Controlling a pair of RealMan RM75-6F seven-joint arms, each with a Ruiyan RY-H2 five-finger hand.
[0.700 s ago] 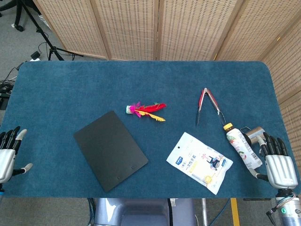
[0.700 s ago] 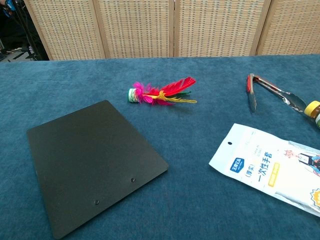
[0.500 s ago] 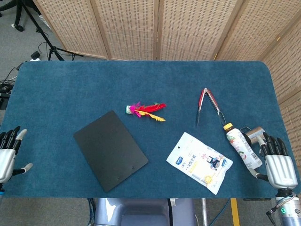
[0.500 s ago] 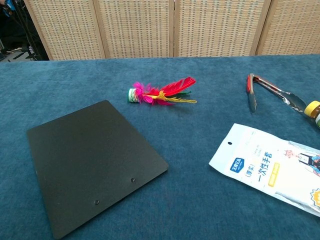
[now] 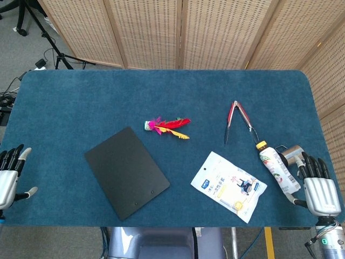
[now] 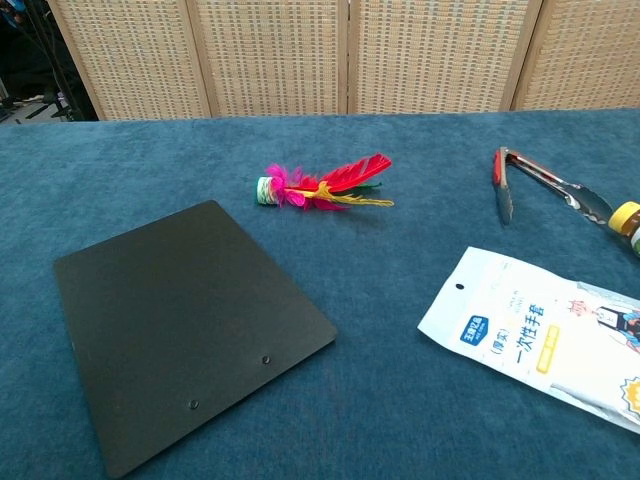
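At the near right corner of the blue table (image 5: pixel 108 97), the robot's right hand (image 5: pixel 319 189) rests palm-down with fingers apart, grasping nothing, just beside a small bottle (image 5: pixel 278 172) that lies on its side with its yellow cap pointing away from the robot. Nothing visible has shifted over the last fraction of a second: both hands and every object sit exactly where they were, so the work looks paused with the bottle untouched and no grasp begun. The bottle lies just right of a white printed pouch (image 5: pixel 228 185), which is the scene's handiest landmark. Beyond the pouch, toward the far edge, red-handled tongs (image 5: pixel 237 121) lie flat with their tips spread toward the robot, one tip near the bottle's cap. Left of the pouch and a little farther back sits a feather shuttlecock (image 5: pixel 167 126) in red, pink and yellow. Directly left of the pouch, a black board (image 5: pixel 126 171) lies flat and turned at an angle. Well to the left of the pouch, at the table's opposite near corner, the left hand (image 5: pixel 11 178) hangs at the edge, likewise released, fingers spread and empty, nothing within its reach. The chest camera shows neither hand, only the board, shuttlecock, tongs, pouch and the bottle's cap at the right border.
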